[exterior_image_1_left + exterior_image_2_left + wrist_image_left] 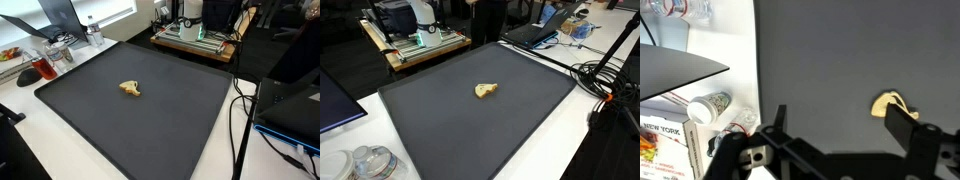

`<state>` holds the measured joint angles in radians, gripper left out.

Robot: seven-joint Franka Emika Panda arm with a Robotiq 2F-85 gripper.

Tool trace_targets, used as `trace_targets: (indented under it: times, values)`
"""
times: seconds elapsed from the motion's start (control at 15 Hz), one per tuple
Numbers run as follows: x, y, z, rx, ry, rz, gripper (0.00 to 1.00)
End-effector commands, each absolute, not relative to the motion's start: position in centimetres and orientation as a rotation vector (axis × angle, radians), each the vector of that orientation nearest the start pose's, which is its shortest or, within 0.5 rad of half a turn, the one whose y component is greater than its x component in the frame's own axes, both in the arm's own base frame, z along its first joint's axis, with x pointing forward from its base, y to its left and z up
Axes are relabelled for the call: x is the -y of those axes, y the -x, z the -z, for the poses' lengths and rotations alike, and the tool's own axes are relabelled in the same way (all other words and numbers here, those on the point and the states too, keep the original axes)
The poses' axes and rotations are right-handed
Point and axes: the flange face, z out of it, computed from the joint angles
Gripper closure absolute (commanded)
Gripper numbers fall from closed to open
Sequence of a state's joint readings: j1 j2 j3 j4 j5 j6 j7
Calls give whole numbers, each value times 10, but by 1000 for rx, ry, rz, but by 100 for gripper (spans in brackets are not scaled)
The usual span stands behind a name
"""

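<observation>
A small yellow-tan lumpy object lies alone near the middle of a dark grey mat in both exterior views. In the wrist view my gripper hangs above the mat, open, with nothing between its black fingers. The yellow object sits just behind the tip of the other finger, outside the gap, and I cannot tell whether they touch. Neither exterior view shows the gripper.
A white tabletop surrounds the mat. A white arm on a wooden stand stands beyond it. Black cables and a laptop lie at one side. A plastic bottle and a pizza box lie off the mat.
</observation>
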<state>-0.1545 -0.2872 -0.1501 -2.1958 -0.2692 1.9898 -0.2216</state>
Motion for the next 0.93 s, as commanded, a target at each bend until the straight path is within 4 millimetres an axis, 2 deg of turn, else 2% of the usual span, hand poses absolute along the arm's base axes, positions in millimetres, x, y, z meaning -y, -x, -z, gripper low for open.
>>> trace_targets:
  times: [0.0,0.53,0.6,0.87]
  values:
    - [163,-449,-511,36,3362,39,0]
    - [160,-453,-507,39,3369,41,0]
    - [151,-458,-507,86,3377,71,0]
    - [91,-483,-500,283,3401,121,0]
